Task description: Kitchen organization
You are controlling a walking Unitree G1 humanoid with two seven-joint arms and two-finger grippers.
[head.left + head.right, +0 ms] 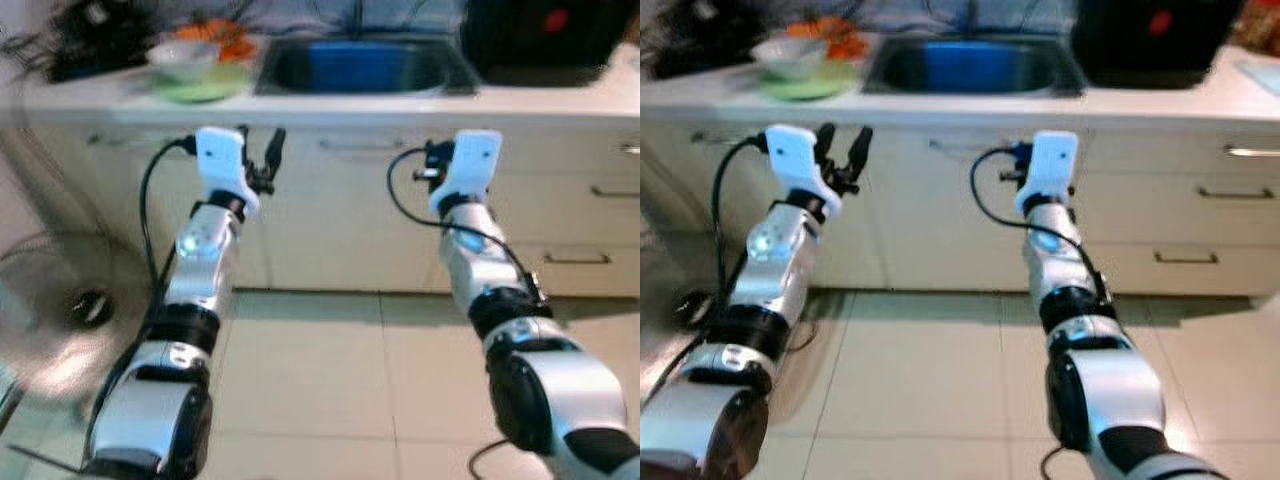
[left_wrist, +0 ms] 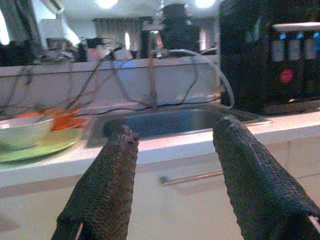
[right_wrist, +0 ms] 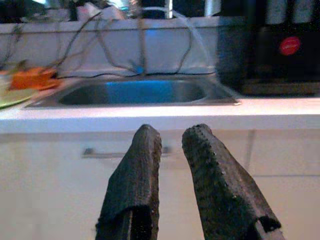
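Observation:
I face a white kitchen counter [image 1: 330, 105] with a steel sink [image 1: 360, 65] whose inside looks blue. Left of the sink a white bowl [image 1: 185, 55] rests on a green plate [image 1: 205, 88], with something orange [image 1: 220, 40] behind it. My left gripper [image 1: 262, 150] is raised in front of the cabinet doors, higher than the counter top, open and empty; the left wrist view shows its fingers [image 2: 112, 165] wide apart. My right gripper [image 3: 172, 132] is held up at the same height in front of the sink, its two fingers close together with nothing between them.
A black appliance [image 1: 540, 40] with a red spot stands on the counter right of the sink. Drawers with metal handles [image 1: 575, 258] fill the cabinet front at right. A round fan [image 1: 60, 310] stands on the tiled floor at my left. Cables run behind the sink.

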